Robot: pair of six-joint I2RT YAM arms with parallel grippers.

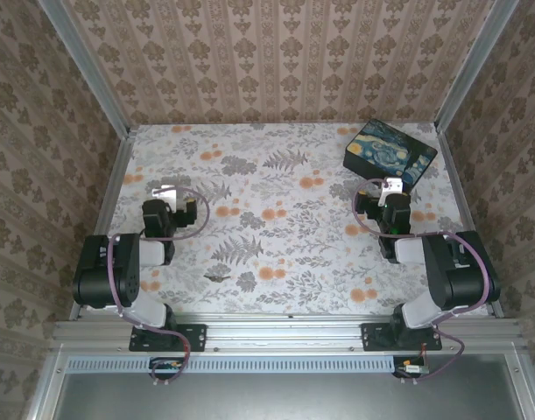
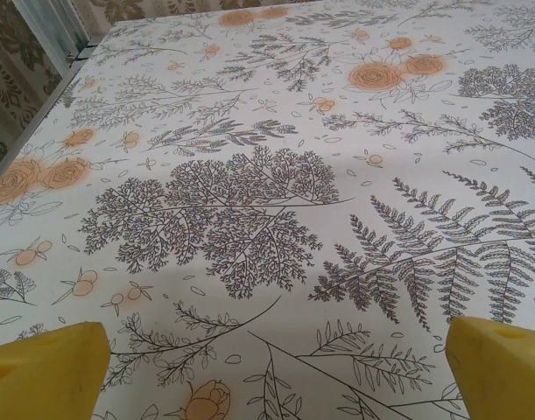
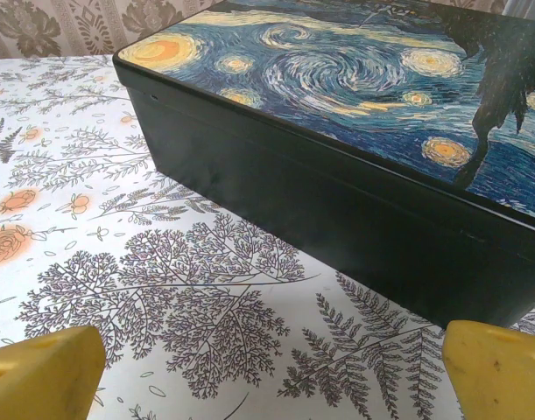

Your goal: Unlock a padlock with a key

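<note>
We're at the start, by our read: left end effector and right end effector both spread, holding nothing. Dark speck near the front edge of the table could be padlock or key; we can't tell. Grasp, insert, turn all pending.

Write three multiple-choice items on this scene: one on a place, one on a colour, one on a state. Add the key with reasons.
1. Where on the table is the painted box?
A) far right corner
B) near left corner
C) centre

2. What colour are the fingertips of the right tool?
A) red
B) yellow
C) black

3. How does the left tool stand?
A) shut on the painted box
B) shut, empty
C) open, holding nothing

Key:
1 A: the top view shows it near the far and right walls.
2 B: both fingertips in the right wrist view are yellow.
3 C: its fingertips stand wide apart over bare floral surface.
</note>
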